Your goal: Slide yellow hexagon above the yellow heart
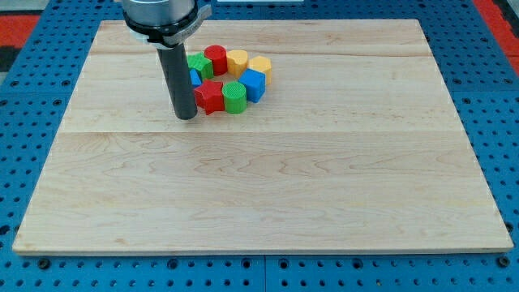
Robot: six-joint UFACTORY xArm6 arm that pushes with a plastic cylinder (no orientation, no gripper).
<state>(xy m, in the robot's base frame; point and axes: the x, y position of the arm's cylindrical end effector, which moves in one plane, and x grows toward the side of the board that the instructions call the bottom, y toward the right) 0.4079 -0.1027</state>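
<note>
Several blocks sit in a tight ring near the view's top centre. A yellow block (237, 60), seemingly the heart, is at the ring's top. A second yellow block (259, 66), seemingly the hexagon, touches it on the right. Round the ring are a red block (216, 58), a green block (199, 64), a blue block (254, 84), a green round block (234, 96) and a red block (209, 96). Another blue block (195, 78) is partly hidden behind the rod. My tip (186, 118) rests on the board just left of the lower red block, close to it.
The wooden board (259, 203) lies on a blue perforated table (24, 162). The arm's body (162, 16) hangs over the board's top left, above the ring's left side.
</note>
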